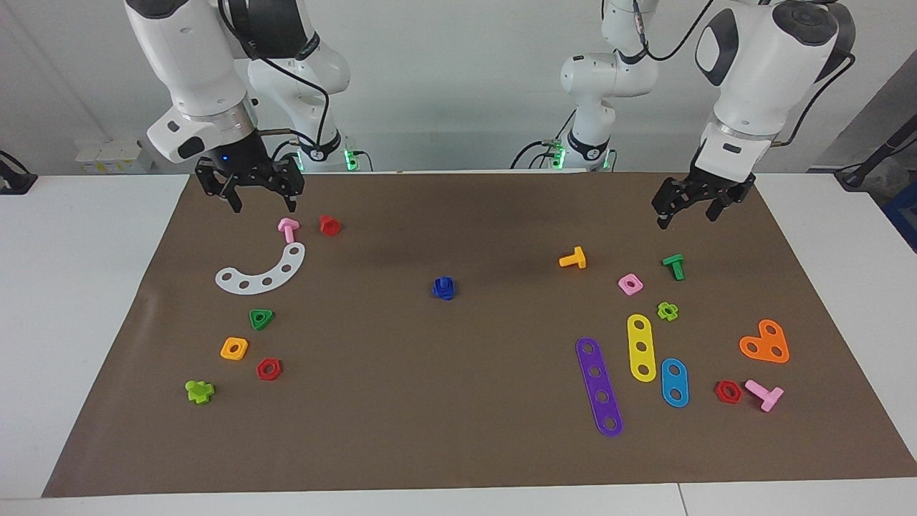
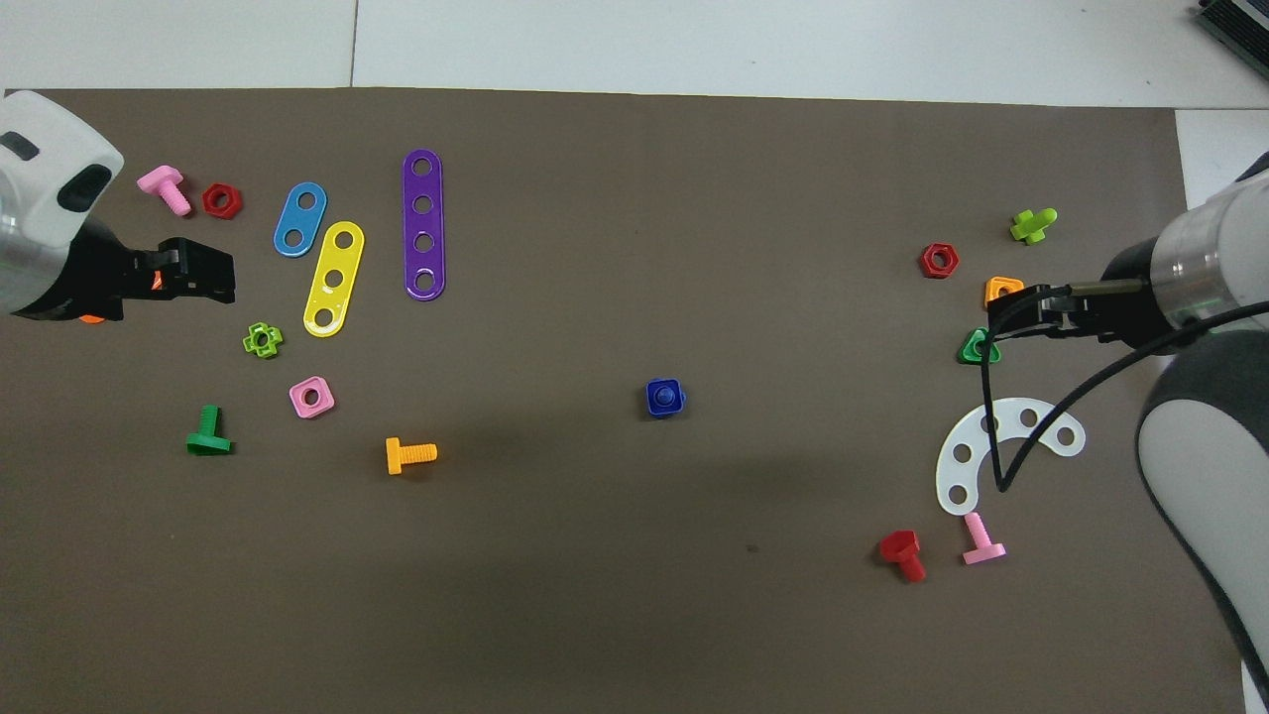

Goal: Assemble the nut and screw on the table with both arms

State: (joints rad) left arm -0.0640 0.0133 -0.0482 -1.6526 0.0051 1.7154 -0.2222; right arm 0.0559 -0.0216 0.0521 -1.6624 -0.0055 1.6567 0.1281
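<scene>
Screw [image 1: 444,287] and square nut [image 2: 662,398] sit joined mid-mat — glossy blue plastic; I see left gripper [image 1: 689,210] and right gripper [image 1: 251,190] spread, empty.

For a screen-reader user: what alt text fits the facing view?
A dark-blue nut threaded on its screw sits mid-mat on the table, amid scattered colourful toy parts. Both the left gripper and the right gripper hover open and empty above the mat's robot-side corners.
</scene>
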